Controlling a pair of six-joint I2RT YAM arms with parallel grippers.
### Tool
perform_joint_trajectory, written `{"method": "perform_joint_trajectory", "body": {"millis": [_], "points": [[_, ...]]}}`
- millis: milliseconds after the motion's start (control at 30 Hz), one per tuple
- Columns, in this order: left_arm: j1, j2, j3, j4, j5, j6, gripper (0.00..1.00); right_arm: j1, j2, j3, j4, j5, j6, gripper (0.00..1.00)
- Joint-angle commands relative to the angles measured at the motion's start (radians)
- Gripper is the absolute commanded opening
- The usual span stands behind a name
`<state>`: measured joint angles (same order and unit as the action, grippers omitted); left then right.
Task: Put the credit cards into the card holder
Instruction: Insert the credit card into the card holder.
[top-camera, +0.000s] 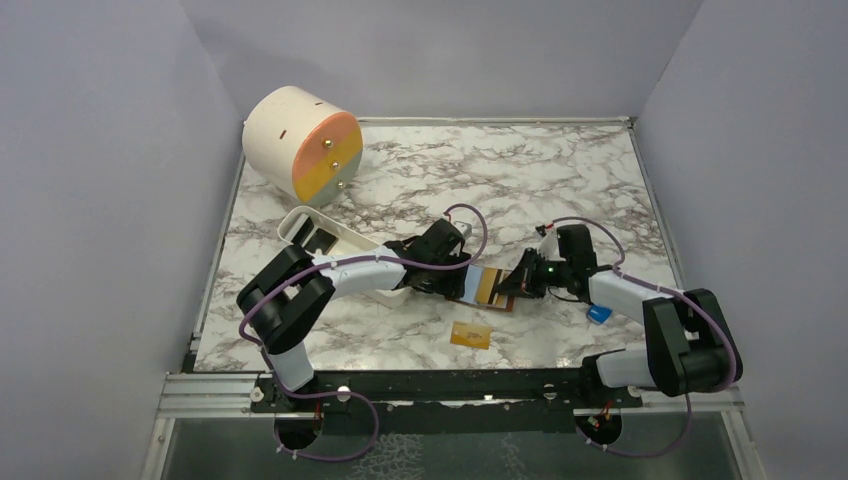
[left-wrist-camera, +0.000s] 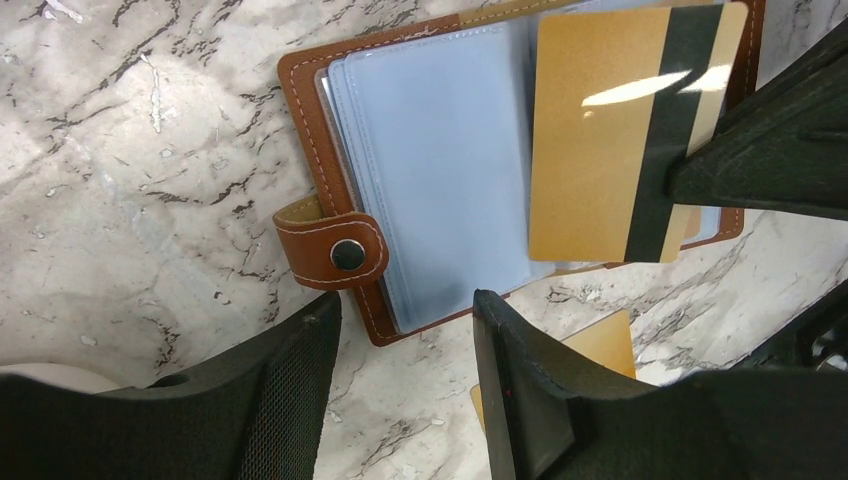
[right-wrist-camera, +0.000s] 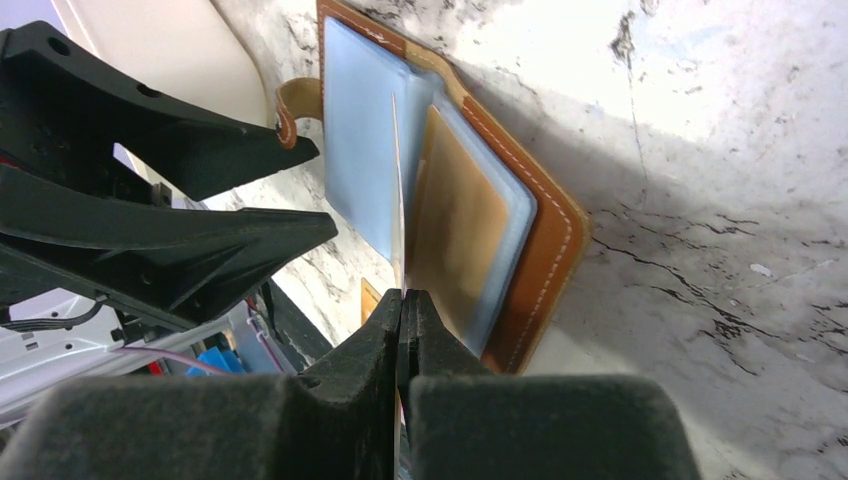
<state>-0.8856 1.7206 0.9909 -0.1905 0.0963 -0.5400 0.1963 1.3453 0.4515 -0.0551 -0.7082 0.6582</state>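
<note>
A small brown leather card holder (left-wrist-camera: 440, 180) with pale blue plastic pockets is laid open on the white marble table (top-camera: 560, 190), between the two arms. A thin gold card with a dark stripe (left-wrist-camera: 600, 150) is pinched at one long edge by the right gripper (right-wrist-camera: 402, 300), whose fingers are pressed tight on it. The card is held over the open pockets, on the side away from the round snap tab (left-wrist-camera: 347, 255). It is not yet slid in. The left gripper (left-wrist-camera: 405, 310) is spread and nothing is held in it; it hangs just beside the snap tab. An orange-yellow card (top-camera: 470, 334) is seen lying flat on the table, near the holder. Something gold is seen through one pocket (right-wrist-camera: 460, 240), maybe a card already inside.

The cards are judged to be light, stiff and slippery. A card is best taken by a short edge, so that the far edge is left free for the pocket. The flat card may be hard to lift off the smooth table. The holder is soft and light and could be pushed along, so it should be held down at its brown edge.
</note>
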Motion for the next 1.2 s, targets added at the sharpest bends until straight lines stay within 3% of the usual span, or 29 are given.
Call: {"method": "perform_joint_trajectory", "body": {"millis": [0,333,1167], "points": [[-0.004,0.011,-0.018,0.027,0.029,-0.020,0.54,-0.006,0.020,-0.029,0.060,0.007,0.013,0.01],[-0.006,0.012,-0.044,0.038,0.045,-0.042,0.52,-0.005,-0.005,-0.079,0.098,0.018,0.044,0.01],[-0.019,0.045,-0.030,0.072,0.088,-0.059,0.51,-0.005,0.108,-0.077,0.227,-0.139,-0.020,0.01]]}}
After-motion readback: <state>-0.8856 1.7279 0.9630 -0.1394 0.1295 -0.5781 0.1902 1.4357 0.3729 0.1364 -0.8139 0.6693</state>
